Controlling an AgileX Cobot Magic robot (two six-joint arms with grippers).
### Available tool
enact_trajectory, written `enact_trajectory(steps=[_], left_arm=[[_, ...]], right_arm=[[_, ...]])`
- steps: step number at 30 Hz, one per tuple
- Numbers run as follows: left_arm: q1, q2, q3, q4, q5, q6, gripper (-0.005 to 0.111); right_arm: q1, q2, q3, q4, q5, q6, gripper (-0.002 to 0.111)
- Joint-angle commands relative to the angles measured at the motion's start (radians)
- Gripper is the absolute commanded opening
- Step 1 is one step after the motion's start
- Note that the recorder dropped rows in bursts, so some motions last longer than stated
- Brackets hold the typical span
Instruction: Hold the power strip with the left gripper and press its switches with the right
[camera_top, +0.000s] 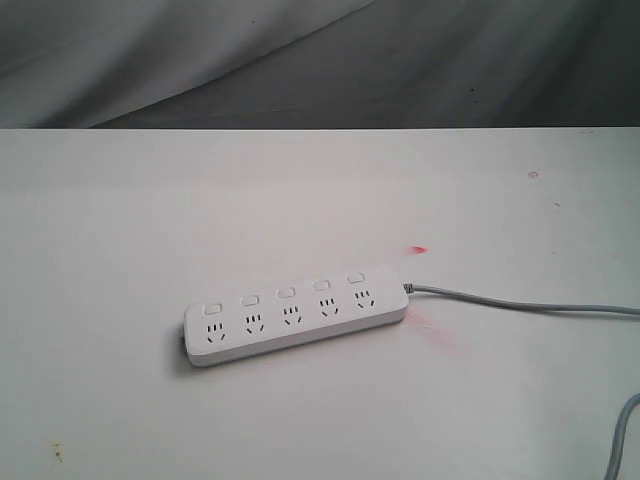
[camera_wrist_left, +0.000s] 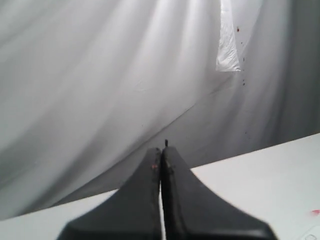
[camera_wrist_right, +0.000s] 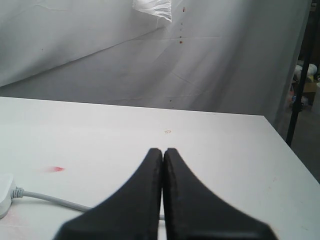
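Note:
The white power strip (camera_top: 295, 315) lies slanted near the middle of the table, with its row of small switches (camera_top: 286, 294) along the far side, one above each socket set. Its grey cord (camera_top: 520, 303) runs off to the right. Neither arm appears in the exterior view. In the left wrist view my left gripper (camera_wrist_left: 161, 150) is shut, empty, and points over the table's far edge toward the backdrop. My right gripper (camera_wrist_right: 163, 151) is shut and empty above the table, with the strip's end (camera_wrist_right: 5, 192) and the cord (camera_wrist_right: 50, 199) off to one side.
A white table (camera_top: 120, 220) carries red smudges (camera_top: 418, 249) near the strip's cord end. A grey cloth backdrop (camera_top: 300, 60) hangs behind. The table's edge and a dark stand (camera_wrist_right: 300, 75) show in the right wrist view.

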Motion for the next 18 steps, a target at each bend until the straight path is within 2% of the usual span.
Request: enact_trajectory(steps=[1,7,15,18], left_arm=[[-0.005,-0.094,0.198,0.057,-0.100,-0.152,0.001],[-0.005,-0.219,0.397,0.050,-0.217,-0.166,0.001],[-0.005,-0.345,0.533,0.048,-0.217,-0.181,0.001],[-0.005,-0.362,0.533,0.048,-0.104,-0.215,0.001]], right_arm=[[-0.007,-0.004,0.004,-0.006,-0.003,-0.001,0.000],[-0.007,-0.004,0.004,-0.006,-0.003,-0.001,0.000],[-0.007,-0.004,0.004,-0.006,-0.003,-0.001,0.000],[-0.007,-0.004,0.004,-0.006,-0.003,-0.001,0.000]])
